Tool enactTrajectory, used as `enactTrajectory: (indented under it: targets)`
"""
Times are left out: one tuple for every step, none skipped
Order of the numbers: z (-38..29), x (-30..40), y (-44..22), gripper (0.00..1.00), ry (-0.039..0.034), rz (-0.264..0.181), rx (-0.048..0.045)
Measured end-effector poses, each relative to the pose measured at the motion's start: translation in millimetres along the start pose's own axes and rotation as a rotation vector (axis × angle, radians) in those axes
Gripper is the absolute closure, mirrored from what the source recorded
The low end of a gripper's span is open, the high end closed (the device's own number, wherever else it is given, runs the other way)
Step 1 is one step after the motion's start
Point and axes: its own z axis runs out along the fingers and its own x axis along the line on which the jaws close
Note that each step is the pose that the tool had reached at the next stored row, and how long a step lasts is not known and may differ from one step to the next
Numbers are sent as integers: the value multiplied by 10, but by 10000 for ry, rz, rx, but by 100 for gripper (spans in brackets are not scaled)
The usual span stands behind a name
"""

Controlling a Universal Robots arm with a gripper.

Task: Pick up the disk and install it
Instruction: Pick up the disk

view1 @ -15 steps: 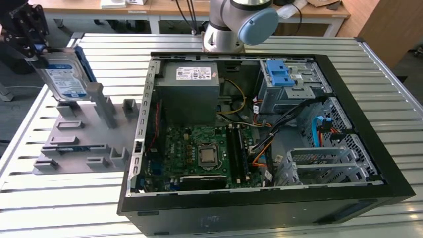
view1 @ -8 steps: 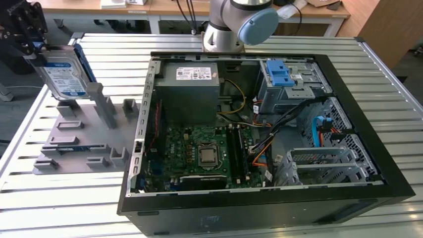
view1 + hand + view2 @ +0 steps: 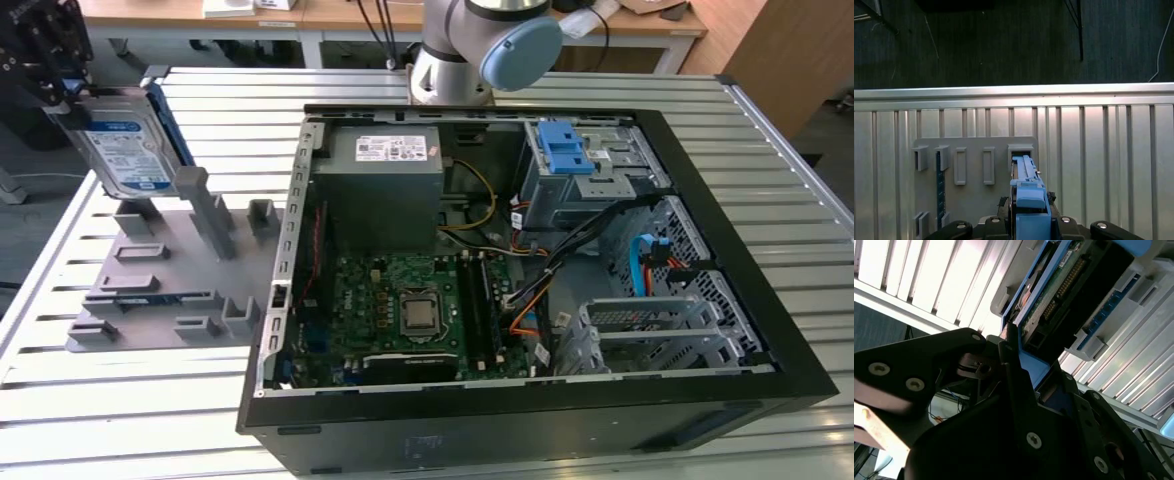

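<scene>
Blue-edged disk [image 3: 127,150] in hand [image 3: 64,98] over rack [image 3: 160,290]

The disk [image 3: 127,150] is dull silver metal under a glossy paper label, edged by a smooth blue plastic bracket [image 3: 1029,200]. The gripper [image 3: 64,92] is matt black. The ribbed metal table [image 3: 134,400] has a soft sheen, the holder [image 3: 160,290] is matt grey plastic, and the computer case [image 3: 534,425] is matt black.

The silver-grey arm [image 3: 445,65] has a pale blue joint cap [image 3: 518,52]; the black tool [image 3: 54,85] bears silver screws [image 3: 1034,440].
</scene>
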Motion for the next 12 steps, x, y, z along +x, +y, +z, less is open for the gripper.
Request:
enactTrajectory:
  targets:
    - [-6, 0, 0, 64, 0, 0, 0]
    - [-13, 0, 0, 64, 0, 0, 0]
    - [-21, 0, 0, 64, 1, 0, -1]
    - [-29, 0, 0, 64, 0, 0, 0]
    - [-35, 0, 0, 64, 0, 0, 1]
    - [-42, 0, 0, 64, 0, 0, 0]
    - [-49, 0, 0, 64, 0, 0, 1]
    - [-58, 0, 0, 64, 0, 0, 1]
    - [-68, 1, -1, 64, 1, 0, -1]
    - [-77, 1, -1, 64, 0, 0, -1]
    - [-85, 1, -1, 64, 0, 0, 1]
    - [-95, 1, 0, 64, 0, 0, 0]
